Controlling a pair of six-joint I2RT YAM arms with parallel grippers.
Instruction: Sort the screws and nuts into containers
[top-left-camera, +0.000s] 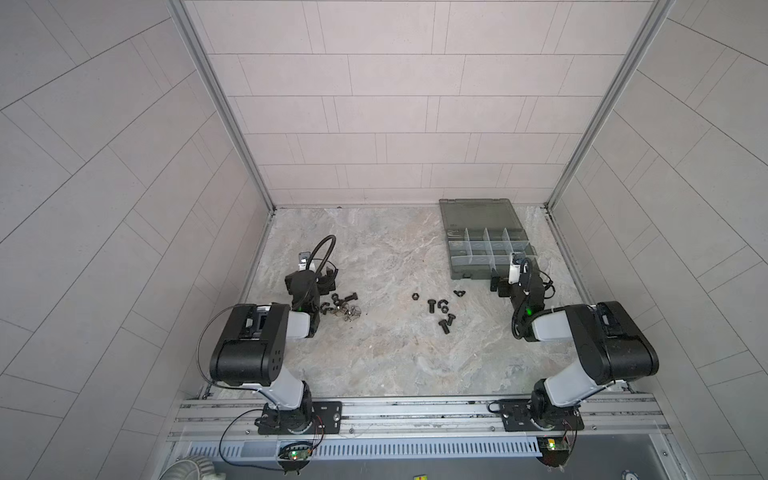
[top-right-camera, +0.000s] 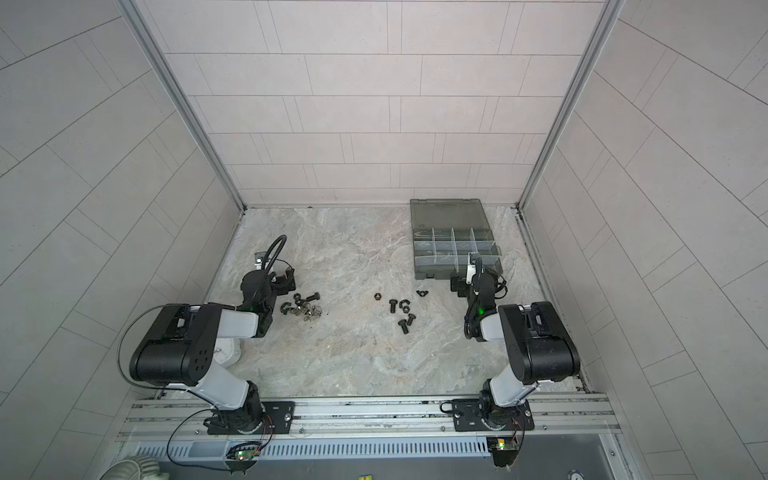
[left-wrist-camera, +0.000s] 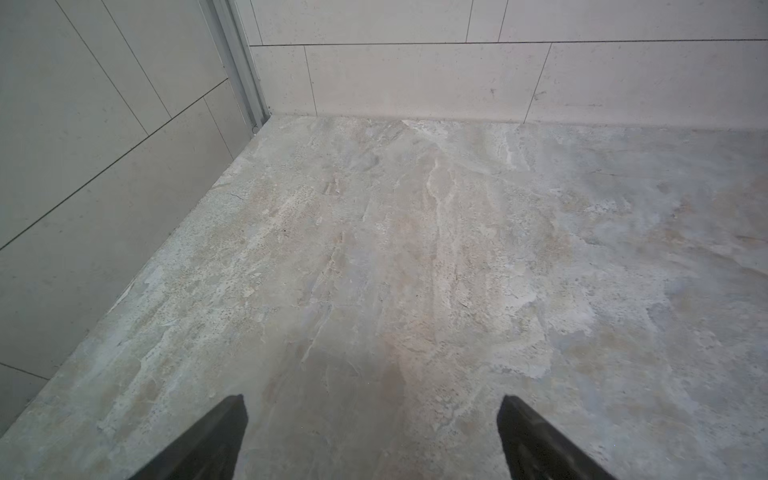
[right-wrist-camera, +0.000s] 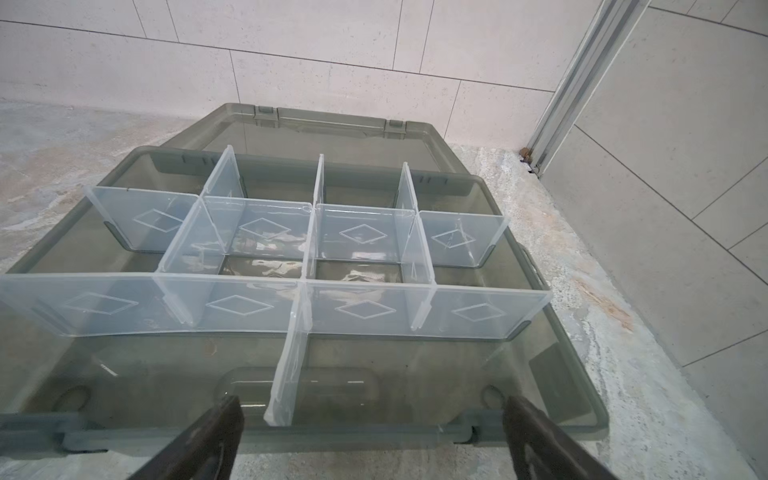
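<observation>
Grey compartments (right-wrist-camera: 266, 268) bare: with left gripper (left-wrist-camera: 372, 405) and right gripper (right-wrist-camera: 372, 403) both spread wide, empty, drop onto one loose screw (top-left-camera: 432, 306), pinch across its shank

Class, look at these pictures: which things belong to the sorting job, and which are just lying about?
Belong: black screws; black nuts; silvery wing nuts; open grey organizer case.
Just lying about: metal rail in front; ribbed grey thing, cut off below. Neither is on the table.

Arms (top-left-camera: 249, 353): two
Case (top-left-camera: 478, 214): one
Compartments (right-wrist-camera: 357, 272): ten
Screws (top-left-camera: 431, 306): four visible
Nuts (top-left-camera: 414, 296): several, clump too tight to count
</observation>
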